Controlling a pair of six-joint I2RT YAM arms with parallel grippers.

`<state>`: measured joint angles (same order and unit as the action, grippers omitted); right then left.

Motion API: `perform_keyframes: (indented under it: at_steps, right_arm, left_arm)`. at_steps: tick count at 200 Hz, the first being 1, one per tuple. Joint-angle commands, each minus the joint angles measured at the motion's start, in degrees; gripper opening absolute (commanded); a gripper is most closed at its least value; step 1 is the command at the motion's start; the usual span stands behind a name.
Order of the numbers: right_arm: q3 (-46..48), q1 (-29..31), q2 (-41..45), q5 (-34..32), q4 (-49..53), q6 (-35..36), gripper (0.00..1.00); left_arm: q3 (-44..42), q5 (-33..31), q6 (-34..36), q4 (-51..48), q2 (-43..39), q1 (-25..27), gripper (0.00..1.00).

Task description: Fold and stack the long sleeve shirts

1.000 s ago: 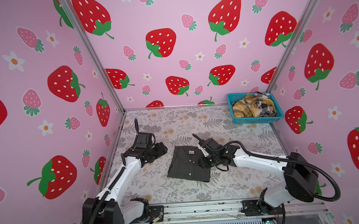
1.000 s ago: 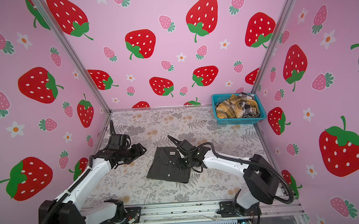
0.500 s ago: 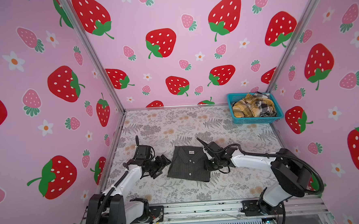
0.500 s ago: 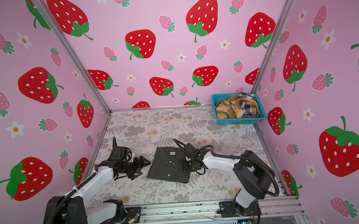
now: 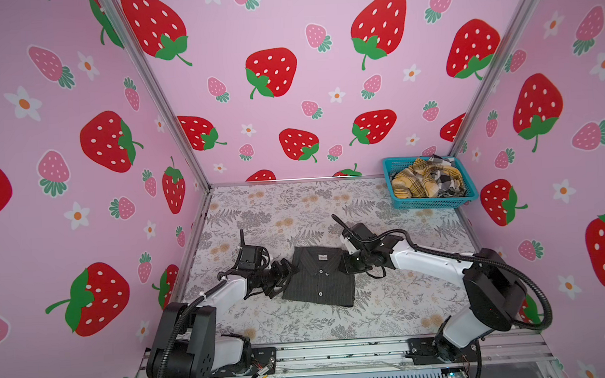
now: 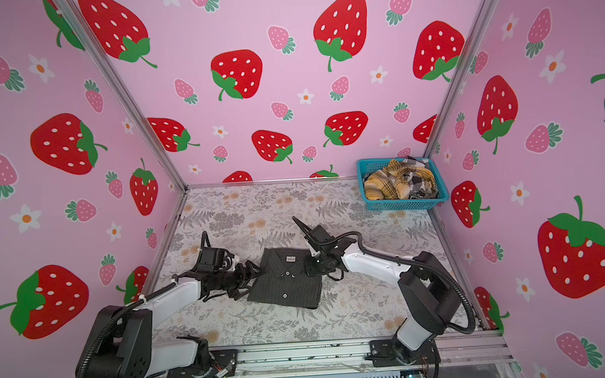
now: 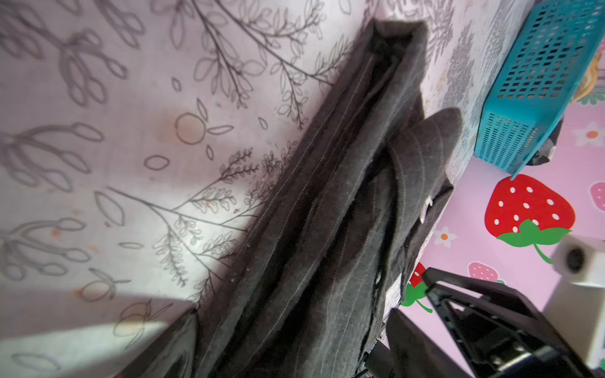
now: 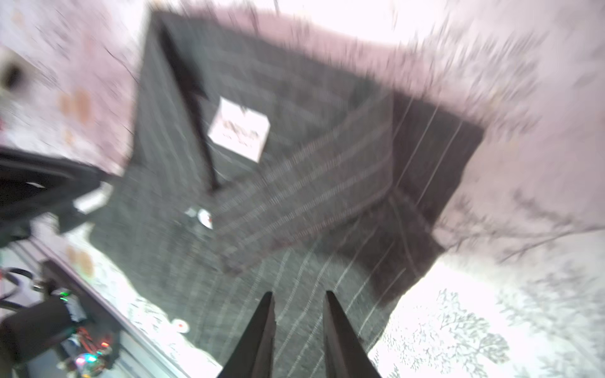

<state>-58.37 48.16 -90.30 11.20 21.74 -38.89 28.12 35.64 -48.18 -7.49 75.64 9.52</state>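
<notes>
1. The left gripper (image 5: 280, 274) sits at the left edge of the dark pinstriped shirt (image 5: 316, 281). Its jaws are spread wide, and the left wrist view shows them on either side of the folded edge.
2. The right gripper (image 5: 347, 265) is over the shirt's right shoulder, beside the collar. The blurred right wrist view shows its fingers (image 8: 265, 327) with a narrow gap and no cloth visibly pinched between them.
3. The teal basket (image 5: 433, 202) stands in the far right corner, well apart from the dark shirt. It holds a crumpled mustard plaid shirt (image 5: 414, 185) and a black-and-white check shirt (image 5: 448, 178).
4. The dark shirt lies flat on the floral table cover (image 5: 295, 211), near the front middle. It is folded to a compact rectangle, with the collar toward the back wall.
5. It is charcoal with thin pale stripes, a white label (image 5: 322, 256) inside the collar and pale buttons down the front.
</notes>
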Motion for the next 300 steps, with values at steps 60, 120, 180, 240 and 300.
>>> perform_keyframes:
  at_steps: [60,120,180,240,300]
  right_arm:
    - [8.46,-8.71,2.67,8.1,-2.08,1.17,0.29]
    - [8.27,-11.12,-1.0,10.33,-2.49,3.02,0.28]
    - [9.85,-10.99,-1.79,11.6,-5.01,1.38,0.24]
    - [10.95,-10.02,-4.39,10.93,-6.41,0.32,0.2]
    - [10.06,-10.46,-7.68,9.72,-6.31,0.57,0.18]
  left_arm:
    - [-2.34,-2.49,-1.34,-0.14,4.32,1.71,0.89]
    - [-0.95,-1.18,-1.56,2.72,9.96,1.64,0.88]
    - [-0.3,2.55,-1.54,6.36,16.44,1.3,0.61]
    - [1.58,3.51,-1.04,6.18,18.57,2.34,0.41]
    - [5.76,0.99,2.46,-0.15,19.86,3.44,0.74]
